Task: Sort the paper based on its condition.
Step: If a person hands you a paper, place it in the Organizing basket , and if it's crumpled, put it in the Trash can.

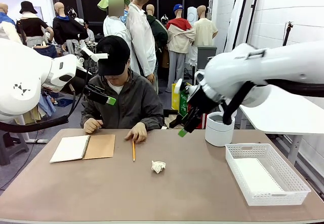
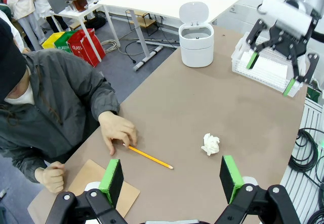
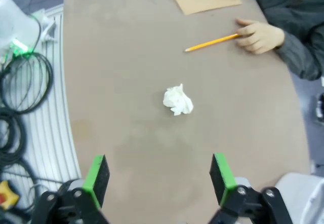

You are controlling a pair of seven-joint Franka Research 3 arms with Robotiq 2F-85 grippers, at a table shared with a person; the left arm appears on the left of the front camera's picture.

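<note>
Right gripper (image 3: 159, 176): black with green pads, wide open, holding nothing, up in the air over the brown table (image 1: 202, 193).
Left gripper (image 2: 172, 176): black with green pads, wide open too, holding nothing, up high near the person.
Crumpled white paper ball (image 1: 158, 166): lies alone on the middle of the table. In the right wrist view it (image 3: 178, 101) sits ahead of the open fingers, in line with the gap between them, not touching.
Flat white sheet (image 1: 257, 175): lies inside the white plastic basket (image 1: 238, 171) at the table's right side.
Yellow pencil (image 1: 133, 150): lies on the table, its far end under the person's hand (image 1: 136, 132).
Open spiral notebook with brown cover (image 1: 83, 147): lies in front of the person, left of the pencil.
White round bin (image 1: 219, 129): stands at the far edge, near the basket.
</note>
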